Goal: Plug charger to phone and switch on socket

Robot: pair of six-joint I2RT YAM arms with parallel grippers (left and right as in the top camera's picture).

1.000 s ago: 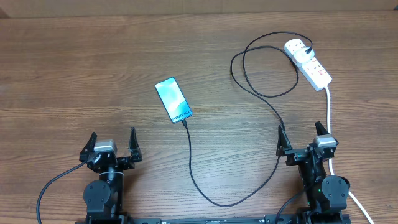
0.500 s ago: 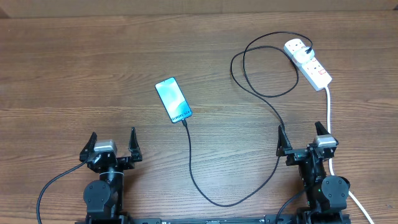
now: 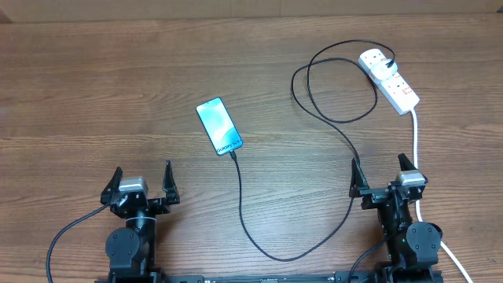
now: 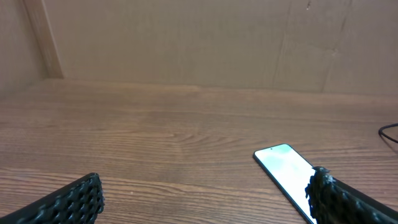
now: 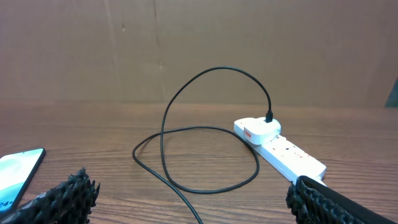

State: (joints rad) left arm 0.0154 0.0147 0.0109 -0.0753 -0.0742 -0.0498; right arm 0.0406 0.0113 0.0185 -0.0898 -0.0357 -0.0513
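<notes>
The phone (image 3: 219, 126) lies flat in the middle of the table, its blue screen lit; it also shows in the left wrist view (image 4: 283, 171) and the right wrist view (image 5: 17, 173). The black charger cable (image 3: 240, 206) runs from the phone's near end in a long loop to a plug (image 3: 388, 62) in the white socket block (image 3: 391, 79), also in the right wrist view (image 5: 280, 149). My left gripper (image 3: 142, 182) is open and empty, near the front edge. My right gripper (image 3: 383, 176) is open and empty, in front of the socket.
The socket's thick white cord (image 3: 416, 140) runs down past my right arm toward the front edge. A brown cardboard wall (image 4: 186, 43) stands behind the table. The cable loops (image 5: 199, 155) lie to the left of the socket.
</notes>
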